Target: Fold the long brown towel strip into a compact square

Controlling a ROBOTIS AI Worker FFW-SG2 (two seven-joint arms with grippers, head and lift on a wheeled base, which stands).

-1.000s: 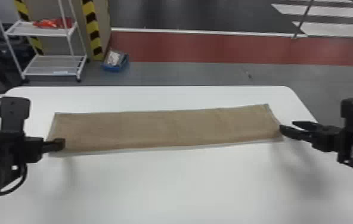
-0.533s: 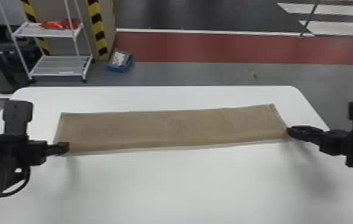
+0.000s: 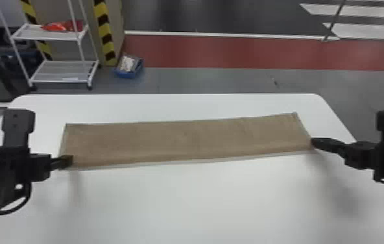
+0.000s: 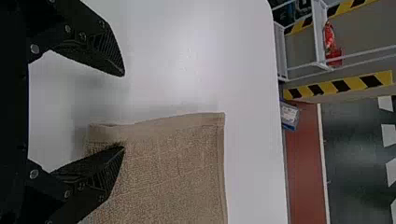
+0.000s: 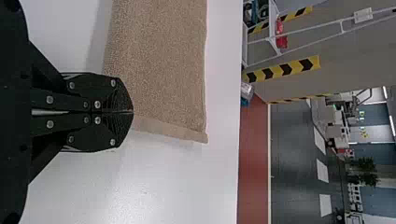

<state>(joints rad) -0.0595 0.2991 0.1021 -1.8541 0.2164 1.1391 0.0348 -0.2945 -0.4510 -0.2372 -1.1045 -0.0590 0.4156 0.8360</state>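
Wrist views reveal left end effector (image 3: 66,161) wide, right end effector (image 3: 313,142) pinching brown towel (image 3: 185,141).

The right gripper (image 3: 313,142) hides the near right corner of the towel strip (image 3: 185,141). The head view's bottom edge cuts off the table (image 3: 217,207); contents of the blue bin (image 3: 129,74) are too small to tell.
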